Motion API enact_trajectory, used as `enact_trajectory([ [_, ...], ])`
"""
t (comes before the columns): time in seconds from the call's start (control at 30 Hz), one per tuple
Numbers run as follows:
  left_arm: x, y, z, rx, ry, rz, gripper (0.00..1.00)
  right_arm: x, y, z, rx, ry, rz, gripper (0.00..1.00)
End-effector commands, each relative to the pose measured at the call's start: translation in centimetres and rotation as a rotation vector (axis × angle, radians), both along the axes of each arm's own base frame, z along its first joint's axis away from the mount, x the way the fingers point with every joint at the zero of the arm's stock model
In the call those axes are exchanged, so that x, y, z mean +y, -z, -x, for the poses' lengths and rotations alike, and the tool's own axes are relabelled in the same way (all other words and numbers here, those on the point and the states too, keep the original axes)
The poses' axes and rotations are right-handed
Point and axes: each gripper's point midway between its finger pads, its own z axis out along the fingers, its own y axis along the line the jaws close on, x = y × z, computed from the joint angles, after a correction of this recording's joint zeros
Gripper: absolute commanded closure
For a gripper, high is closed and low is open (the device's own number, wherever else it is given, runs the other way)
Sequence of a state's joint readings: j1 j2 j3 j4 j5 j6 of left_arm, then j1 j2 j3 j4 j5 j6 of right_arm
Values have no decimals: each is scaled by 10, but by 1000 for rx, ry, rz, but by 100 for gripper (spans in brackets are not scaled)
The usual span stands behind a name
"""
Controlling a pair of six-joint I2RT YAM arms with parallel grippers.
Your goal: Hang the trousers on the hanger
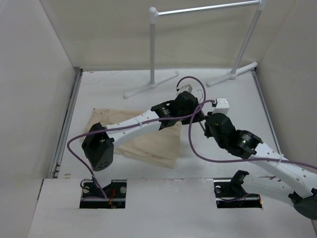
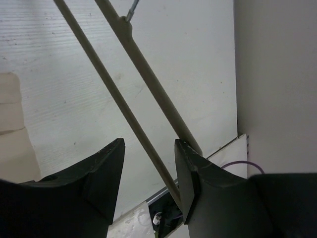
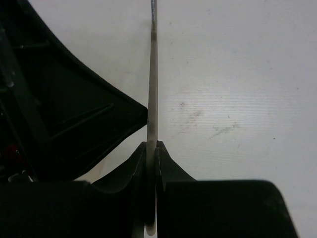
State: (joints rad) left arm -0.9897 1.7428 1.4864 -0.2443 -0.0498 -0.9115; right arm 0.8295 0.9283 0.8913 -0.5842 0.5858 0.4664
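White tubular garment rack (image 1: pixel 152 49) stands at back of white table (image 1: pixel 109 89), both flat feet (image 1: pixel 143 89) on tabletop. Beige panels enclose: back wall (image 1: pixel 99 34) behind rack, left wall (image 1: pixel 29 74) and right wall (image 1: pixel 297 44) either side of rack. Metal rail (image 1: pixel 67 124) along table edge, left of rack. Pale board (image 1: pixel 168 208) with two rectangular cutouts (image 1: pixel 119 199) at near edge, opposite rack. Light even, shadows soft.

My end effector (image 3: pixel 151 153) is pinched tight on the hanger (image 3: pixel 153 89), one finger pressed to each side of it. I see the hanger edge-on, a thin grey-brown strip rising straight up the middle and narrowing to a slim metal piece at the top. A black housing (image 3: pixel 64 114) fills the left. On the right lies the white counter (image 3: pixel 247 59), with faint scuff marks (image 3: pixel 208 124).
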Motion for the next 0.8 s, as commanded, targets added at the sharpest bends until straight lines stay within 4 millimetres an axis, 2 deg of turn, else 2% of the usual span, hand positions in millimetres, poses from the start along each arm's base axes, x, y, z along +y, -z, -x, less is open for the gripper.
enact_trajectory([
  [0.0, -15, -38, -14, -37, -40, 97, 55, 1, -12, 2, -51, 22, -45, 100],
  [0.17, -27, -41, -11, -26, -45, 144, 53, 0, -6, 10, -45, 8, -42, 100],
  [0.3, -24, -47, 1, -34, -64, 218, 55, -7, 0, 14, -42, 14, -40, 100],
  [0.4, -26, -38, 7, 5, -69, 224, 52, -6, 2, 16, -41, 9, -52, 100],
  [0.57, -48, -28, 11, 45, -25, 230, 51, 3, 11, 19, -21, -2, -39, 100],
  [0.77, -52, -7, 9, 84, -36, 191, 62, 11, 17, 23, -11, -21, -13, 100],
])
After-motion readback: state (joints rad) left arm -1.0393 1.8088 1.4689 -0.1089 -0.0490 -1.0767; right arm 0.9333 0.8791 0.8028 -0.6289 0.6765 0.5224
